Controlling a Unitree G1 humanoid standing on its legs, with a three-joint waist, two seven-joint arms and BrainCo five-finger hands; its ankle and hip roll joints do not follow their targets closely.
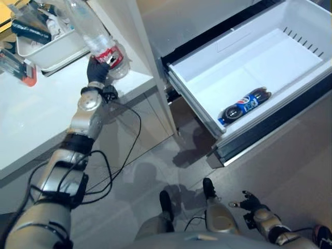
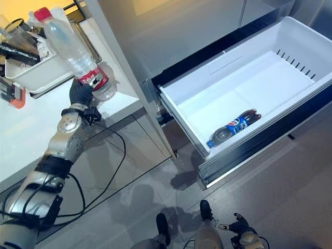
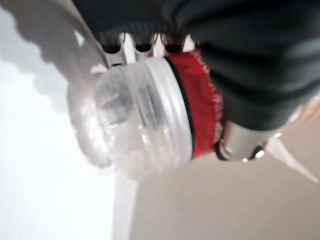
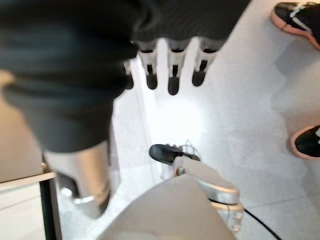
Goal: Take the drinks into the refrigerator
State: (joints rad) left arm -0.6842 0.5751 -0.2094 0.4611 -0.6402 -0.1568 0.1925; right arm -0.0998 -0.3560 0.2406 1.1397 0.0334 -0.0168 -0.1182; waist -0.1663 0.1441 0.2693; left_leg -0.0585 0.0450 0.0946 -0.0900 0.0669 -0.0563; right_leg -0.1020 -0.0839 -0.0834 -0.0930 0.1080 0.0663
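Observation:
A clear plastic bottle (image 2: 72,52) with a red label and red cap is tilted above the white counter's corner, and my left hand (image 2: 81,94) is shut on its lower end. The left wrist view shows the bottle's clear base and red label (image 3: 150,120) pressed against my fingers. The white refrigerator drawer (image 1: 205,96) stands pulled open to the right. A dark cola bottle with a blue label (image 1: 245,105) lies on its side near the drawer's front wall. My right hand (image 1: 252,203) hangs low at the lower right, fingers relaxed and holding nothing.
A white tray (image 1: 49,49) with several dark items sits on the counter (image 1: 36,119) behind the bottle. The refrigerator's grey upright panel (image 1: 150,57) stands between counter and drawer. A person's shoes (image 4: 300,20) show on the floor in the right wrist view.

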